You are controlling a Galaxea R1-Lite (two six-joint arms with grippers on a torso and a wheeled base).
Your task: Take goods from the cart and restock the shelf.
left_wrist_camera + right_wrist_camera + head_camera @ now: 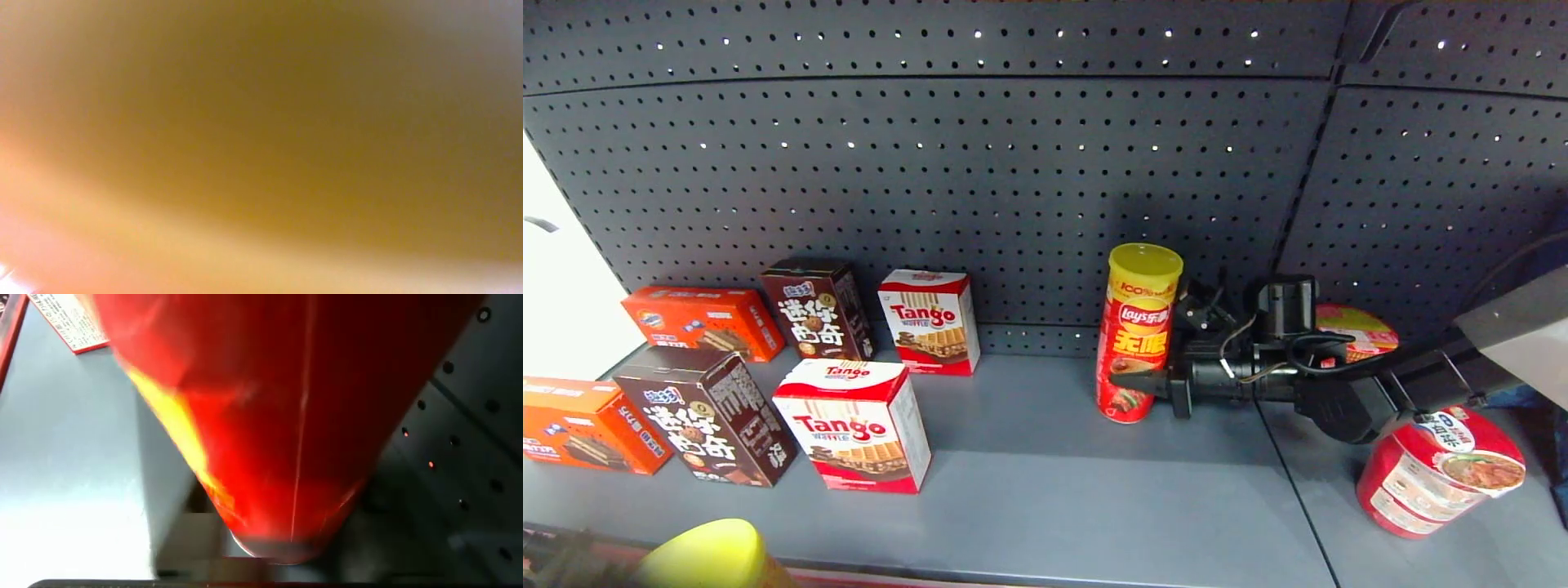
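The right pincer (1135, 382) is closing on the lower part of a red chip can (1141, 327) with a yellow lid, which stands upright on the grey shelf (1045, 490), near the pegboard back panel (980, 180) and well apart from the boxes. The step in hand looks like gripping this can to shift it on the shelf. To do it well, the base should sit flat on the shelf before the grip loosens. The pincer should then part only a little and draw straight back the way the arm lies, so it neither tips the tall can nor knocks the red noodle bowl (1441, 474) near the arm. The can's label faces outward, with light lettering on red and a food picture near the base. The white-and-red wafer boxes (854, 425) carry bold red lettering, and the dark brown box (707, 425) has pale characters. Another yellow lid (703, 555) sits at the front edge. Whether the left pincer is open or closed, I cannot tell.
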